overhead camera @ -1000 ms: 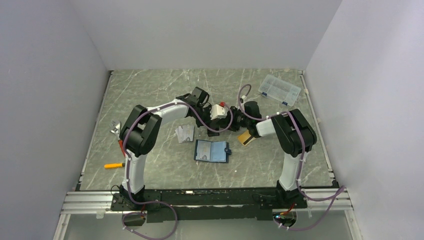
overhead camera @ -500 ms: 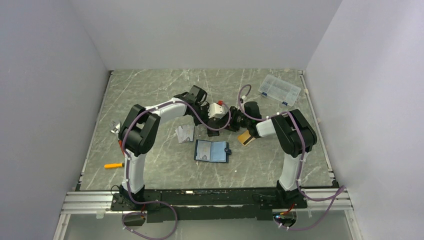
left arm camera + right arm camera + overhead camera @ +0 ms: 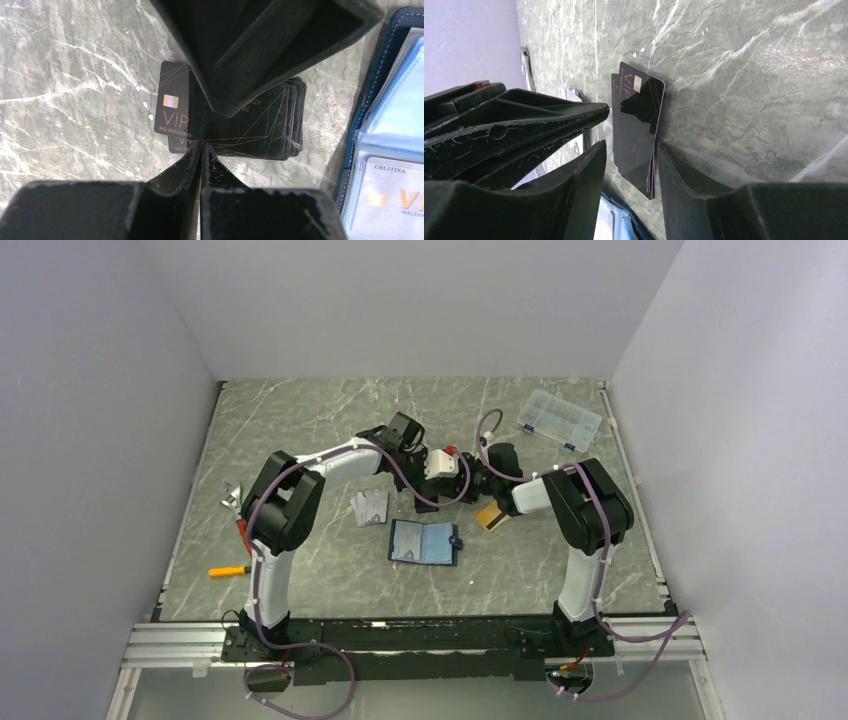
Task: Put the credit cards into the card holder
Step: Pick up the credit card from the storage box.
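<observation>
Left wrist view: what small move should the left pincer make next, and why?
Probably slide the top black card further off the stack with the shut left pincer. Its tips meet right beside that card, which already juts out sideways. The right pincer straddles the stack, seemingly steadying it.

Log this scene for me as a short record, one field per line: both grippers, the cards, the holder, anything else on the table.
left gripper: shut, tips at the black card stack
right gripper: open, fingers either side of that stack
black card stack: fanned, flat on the table
card holder: lying open, near side of the stack
sleeved card: silver, inside the holder
silver cards: loose, left of holder
gold card: loose, right of holder
clear box: far right
</observation>
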Robot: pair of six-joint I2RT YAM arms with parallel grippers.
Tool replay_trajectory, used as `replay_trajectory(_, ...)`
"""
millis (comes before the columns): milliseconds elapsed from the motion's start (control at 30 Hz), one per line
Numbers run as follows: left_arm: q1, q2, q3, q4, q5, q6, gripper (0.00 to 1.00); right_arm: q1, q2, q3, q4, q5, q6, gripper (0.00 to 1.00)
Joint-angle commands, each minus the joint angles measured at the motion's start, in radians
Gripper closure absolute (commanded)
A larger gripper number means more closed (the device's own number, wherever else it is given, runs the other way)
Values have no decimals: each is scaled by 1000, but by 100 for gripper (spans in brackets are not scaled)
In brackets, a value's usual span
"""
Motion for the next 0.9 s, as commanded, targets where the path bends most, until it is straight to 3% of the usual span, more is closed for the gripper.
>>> replay_trajectory(0, -7, 17, 31, -1, -13, 20, 92, 3, 14, -25, -66, 81, -9, 54)
replay_trajectory(400, -65, 41, -9, 34, -110, 92, 93, 2, 30, -63, 2, 74, 49, 55)
replay_trajectory(733, -72, 49, -1, -41, 24, 58, 93, 0, 19, -116, 48, 86, 72, 55)
replay_trajectory(867, -75, 53, 2, -54, 38, 51, 94, -6, 28, -149, 149, 67, 125, 56)
